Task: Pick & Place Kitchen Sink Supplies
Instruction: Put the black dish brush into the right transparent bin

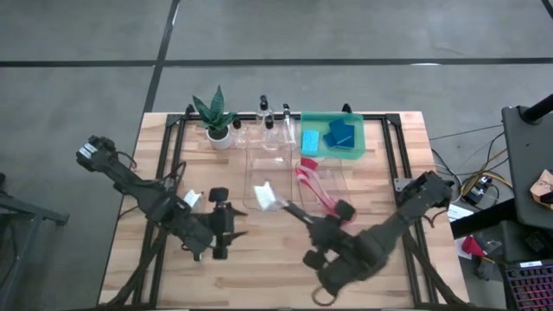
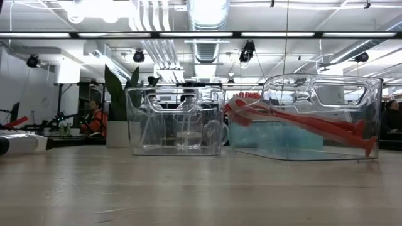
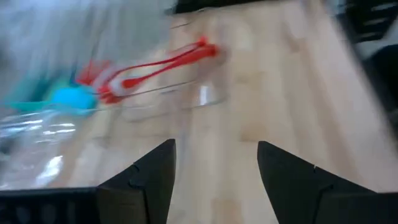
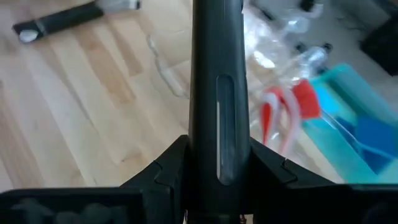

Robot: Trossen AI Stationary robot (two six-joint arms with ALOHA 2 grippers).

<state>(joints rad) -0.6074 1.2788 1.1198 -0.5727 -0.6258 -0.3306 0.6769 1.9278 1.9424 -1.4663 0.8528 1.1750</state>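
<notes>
My right gripper (image 1: pixel 304 218) (image 4: pixel 214 163) is over the table's near middle, shut on a black-handled white-headed brush (image 1: pixel 275 200). Its white head (image 1: pixel 264 194) is over the near part of the left clear bin (image 1: pixel 268 164). My left gripper (image 1: pixel 238 222) (image 3: pixel 214 168) is open over bare table, left of that bin, holding nothing. A second black-handled brush (image 4: pixel 62 18) (image 2: pixel 19 143) lies flat on the table. Red long-handled brushes (image 1: pixel 313 183) (image 2: pixel 301 122) lie in the right clear bin. Blue sponges (image 1: pixel 341 134) lie in the green tray. Small clear bottles (image 1: pixel 275 117) stand by the far edge. My right gripper pinches the brush's black handle (image 4: pixel 214 93) between its two fingers, which lie along it, so the handle runs straight out ahead of them. It comes slanting from the table's near right. The brush is lifted clear, its white head (image 1: pixel 264 194) pointing toward the far left.
A small green plant in a white pot (image 1: pixel 216 117) stands at the far left of the table. The green tray (image 1: pixel 359 121) sits at the far right. A black frame (image 1: pixel 173 130) runs along the table's edges. Bare wood lies along the near edge.
</notes>
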